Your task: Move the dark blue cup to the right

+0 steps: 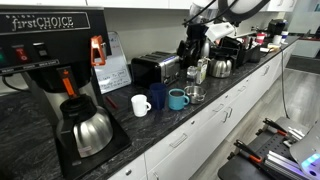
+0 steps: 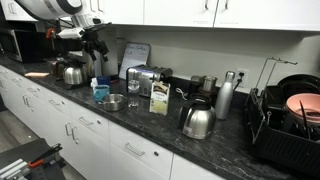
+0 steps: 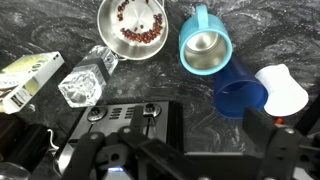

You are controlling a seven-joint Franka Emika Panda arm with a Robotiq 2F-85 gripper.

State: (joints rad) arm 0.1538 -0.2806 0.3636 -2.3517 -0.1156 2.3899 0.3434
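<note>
The dark blue cup point(image 1: 158, 97) stands on the dark counter between a white mug point(image 1: 141, 104) and a teal mug with a handle point(image 1: 177, 99). In the wrist view, seen from above, the dark blue cup point(image 3: 240, 92) sits beside the white mug point(image 3: 283, 90) and below the teal mug point(image 3: 205, 45). My gripper point(image 3: 185, 146) is open and empty, high above the counter over the toaster point(image 3: 125, 125), with its right finger near the dark blue cup. It also shows in both exterior views point(image 1: 198, 47) point(image 2: 95, 45).
A metal bowl of red bits point(image 3: 133, 25), a glass point(image 3: 82, 85) and a carton point(image 3: 25, 80) lie close by. A coffee maker point(image 1: 60, 60) stands at one end; kettles point(image 2: 197, 120), a thermos point(image 2: 225, 95) and a dish rack point(image 2: 290, 115) at the other.
</note>
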